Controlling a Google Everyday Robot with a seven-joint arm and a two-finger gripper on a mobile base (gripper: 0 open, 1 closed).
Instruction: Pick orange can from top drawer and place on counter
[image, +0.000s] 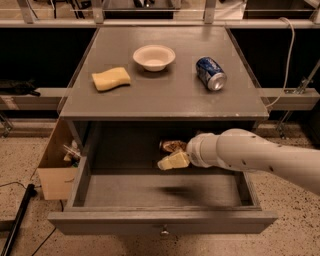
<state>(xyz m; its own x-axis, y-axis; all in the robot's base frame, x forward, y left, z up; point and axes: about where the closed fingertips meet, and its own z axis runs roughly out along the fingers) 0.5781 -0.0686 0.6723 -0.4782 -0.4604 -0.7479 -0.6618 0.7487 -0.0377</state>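
Observation:
The top drawer (125, 221) is pulled open below the counter (165, 97). The orange can (172, 145) lies on its side at the back of the drawer, near the middle, in shadow. My gripper (173, 161) reaches into the drawer from the right on a white arm (250, 152). It hovers just in front of and slightly above the can, very close to it. I cannot see contact between them. Part of the can is hidden behind the gripper.
On the counter lie a blue can (210, 73) on its side at the right, a white bowl (154, 56) at the back middle and a yellow sponge (111, 78) at the left. An open cardboard box (55, 170) stands left of the cabinet. The drawer knob (163, 232) faces me.

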